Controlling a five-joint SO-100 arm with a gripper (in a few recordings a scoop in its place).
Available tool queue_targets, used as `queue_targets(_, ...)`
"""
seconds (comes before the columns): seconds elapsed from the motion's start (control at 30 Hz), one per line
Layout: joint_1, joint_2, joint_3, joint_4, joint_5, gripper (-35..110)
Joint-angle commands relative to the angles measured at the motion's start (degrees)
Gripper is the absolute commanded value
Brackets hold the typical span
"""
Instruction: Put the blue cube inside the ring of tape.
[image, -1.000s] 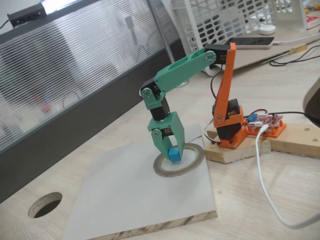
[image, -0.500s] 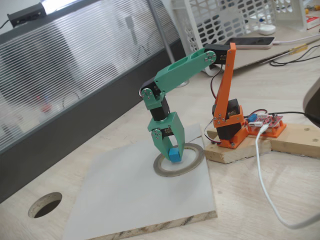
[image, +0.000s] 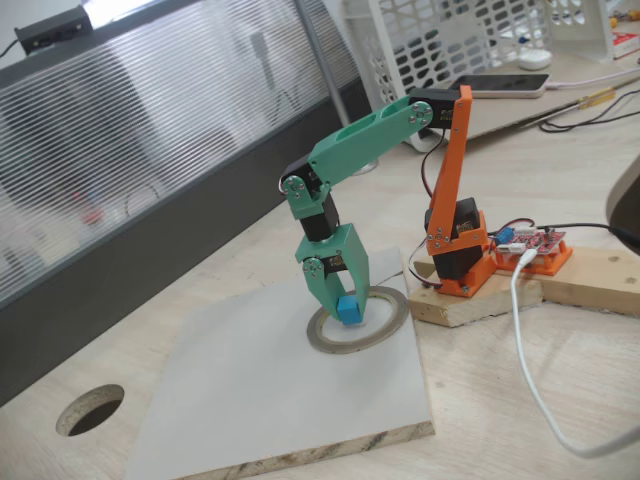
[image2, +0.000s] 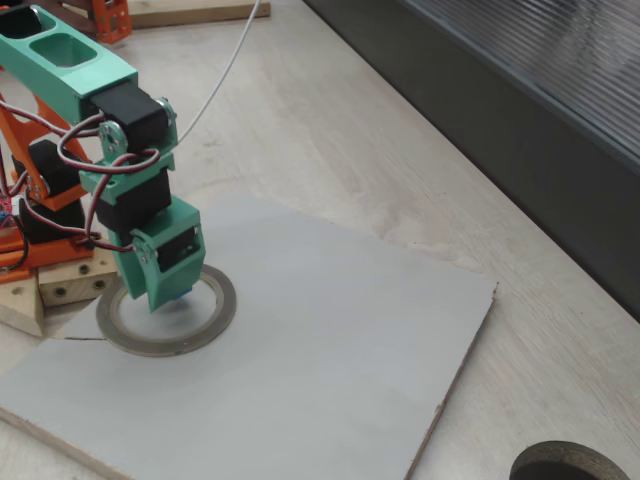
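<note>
Pale wood forms the bench (image: 560, 400), and on it lies a flat grey-white board (image: 270, 390) with a raw plywood edge. A green and orange robot arm (image: 370, 140) bends over and points its green pincer (image: 343, 303) straight down onto the board. The pincer is pinching the blue cube (image: 348, 309) between its fingertips, low over the open centre of the ring of tape (image: 385, 325); whether the cube touches the board cannot be told. The ring, grey-brown with a pale inner edge, lies flat near the board's corner closest to the arm's base. In one fixed view the pincer stands at the ring's 9 o'clock side, inside the opening. In the other fixed view the ring (image2: 212, 320) lies at about 8 o'clock in the picture, with the pincer (image2: 170, 297) over it and just a sliver of the blue cube (image2: 177, 298) showing beneath the green body. The arm's orange base (image: 462, 255) sits on a block of light wood (image: 480, 300) at 3 o'clock from the ring, beside a small red circuit board (image: 535, 245). A white cable (image: 530, 370) curves across the bench. A round dark hole (image: 90, 408) is cut through the bench at 8 o'clock.
</note>
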Motion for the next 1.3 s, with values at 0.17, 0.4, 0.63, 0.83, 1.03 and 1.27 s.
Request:
queue_targets(0.17,0.62,1.32,0.53,0.62,0.35,16)
queue_targets(0.4,0.44,-8.35,-0.18,0.53,0.26,16)
queue_targets(0.63,0.18,-9.05,-0.35,0.53,0.26,16)
queue_targets(0.83,0.26,-9.05,-0.35,0.53,0.18,20)
queue_targets(1.03,0.26,-9.05,-0.35,1.23,0.7,37)
queue_targets(1.27,0.35,-9.05,-0.35,1.32,0.79,48)
